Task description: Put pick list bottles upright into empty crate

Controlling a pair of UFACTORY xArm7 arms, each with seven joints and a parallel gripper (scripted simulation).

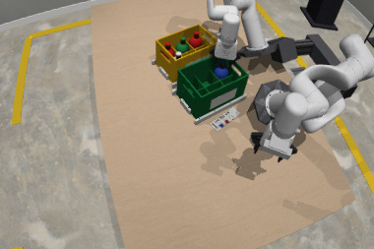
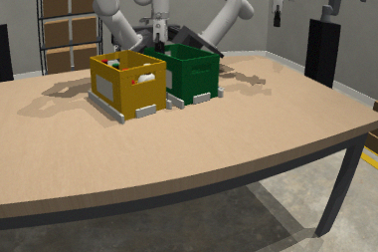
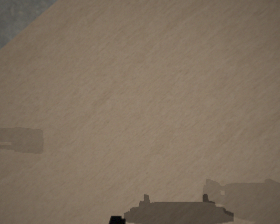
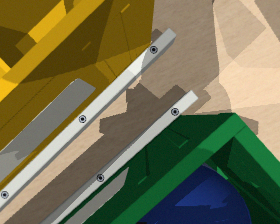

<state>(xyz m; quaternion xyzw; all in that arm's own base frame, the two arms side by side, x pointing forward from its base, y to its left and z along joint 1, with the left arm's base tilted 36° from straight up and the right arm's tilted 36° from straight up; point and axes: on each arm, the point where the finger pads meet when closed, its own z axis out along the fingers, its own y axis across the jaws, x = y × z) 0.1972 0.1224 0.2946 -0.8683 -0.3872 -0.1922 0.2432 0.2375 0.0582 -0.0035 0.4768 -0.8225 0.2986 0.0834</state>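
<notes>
A green crate stands level, holding a blue bottle upright in a compartment at its back. My right gripper is open around the top of the blue bottle; its fingertips are partly hidden. A yellow crate holds red bottles, a green bottle and a white-capped bottle. The pick list lies before the green crate, with blue and red marks, its text too small to read. My left gripper is open and empty, away from the crates.
Pale rails run along the bases of both crates, which stand close side by side. Black stands and arm bases are behind the crates. The table edge is far in front of them in the exterior view.
</notes>
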